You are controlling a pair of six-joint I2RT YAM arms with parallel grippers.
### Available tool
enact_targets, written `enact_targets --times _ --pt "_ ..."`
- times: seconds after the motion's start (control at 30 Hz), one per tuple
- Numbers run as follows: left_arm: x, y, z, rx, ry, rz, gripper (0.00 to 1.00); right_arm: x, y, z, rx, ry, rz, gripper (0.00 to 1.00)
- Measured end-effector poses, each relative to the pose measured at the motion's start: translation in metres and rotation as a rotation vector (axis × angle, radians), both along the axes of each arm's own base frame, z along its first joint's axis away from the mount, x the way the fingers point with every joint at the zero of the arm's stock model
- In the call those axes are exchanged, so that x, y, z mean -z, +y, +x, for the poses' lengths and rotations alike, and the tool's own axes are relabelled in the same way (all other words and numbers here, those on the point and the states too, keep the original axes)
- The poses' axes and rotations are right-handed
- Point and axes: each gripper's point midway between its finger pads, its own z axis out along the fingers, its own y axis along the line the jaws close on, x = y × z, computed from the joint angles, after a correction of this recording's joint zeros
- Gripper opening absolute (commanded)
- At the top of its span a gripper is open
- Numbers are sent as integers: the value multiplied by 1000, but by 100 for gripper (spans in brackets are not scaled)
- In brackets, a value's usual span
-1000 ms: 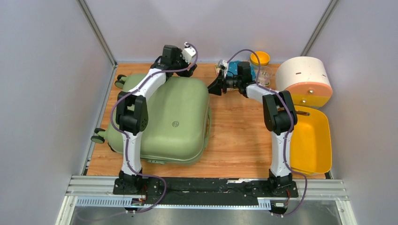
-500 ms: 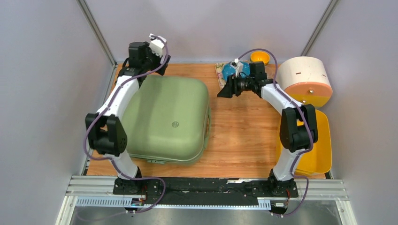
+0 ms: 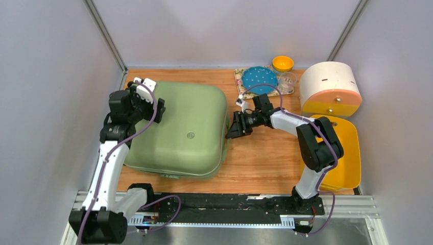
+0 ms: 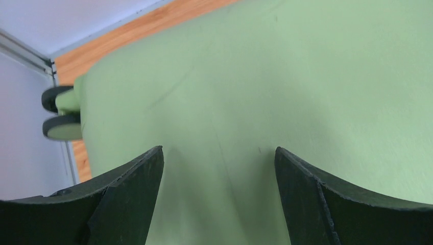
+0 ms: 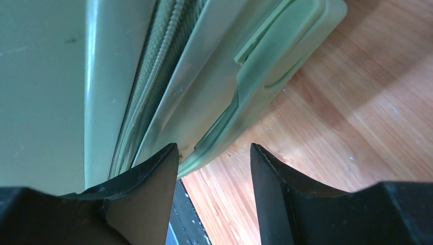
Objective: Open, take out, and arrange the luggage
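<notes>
The luggage (image 3: 184, 127), a sage-green hard-shell suitcase, lies flat and closed on the left half of the wooden table. My left gripper (image 3: 158, 109) hovers over its back-left part, open and empty. In the left wrist view that gripper (image 4: 219, 150) has only green shell (image 4: 265, 76) between its fingers, and two black wheels (image 4: 57, 127) show at the left. My right gripper (image 3: 234, 130) is open at the suitcase's right side. In the right wrist view that gripper (image 5: 213, 148) points at the side handle (image 5: 286, 46) and the zipper seam (image 5: 153, 76), holding nothing.
A yellow tray (image 3: 347, 153) sits at the right edge. Behind it stands a round cream-and-orange drawer box (image 3: 331, 87). A blue dotted plate (image 3: 259, 79) on a mat and an orange bowl (image 3: 283, 66) are at the back. Bare wood (image 3: 265, 158) lies between suitcase and tray.
My left arm swung from the suitcase's back edge round to its left side. My right gripper came forward from the plate to the suitcase's right edge and opened wider.
</notes>
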Motion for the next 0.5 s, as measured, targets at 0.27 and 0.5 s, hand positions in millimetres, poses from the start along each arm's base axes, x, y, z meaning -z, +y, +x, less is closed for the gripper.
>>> enact_targets --times 0.27,0.5 --pt "5 -4 -65 84 -26 42 87 15 20 4 29 89 37 12" --pt "12 -4 -61 97 -81 60 86 13 22 19 109 270 53 0"
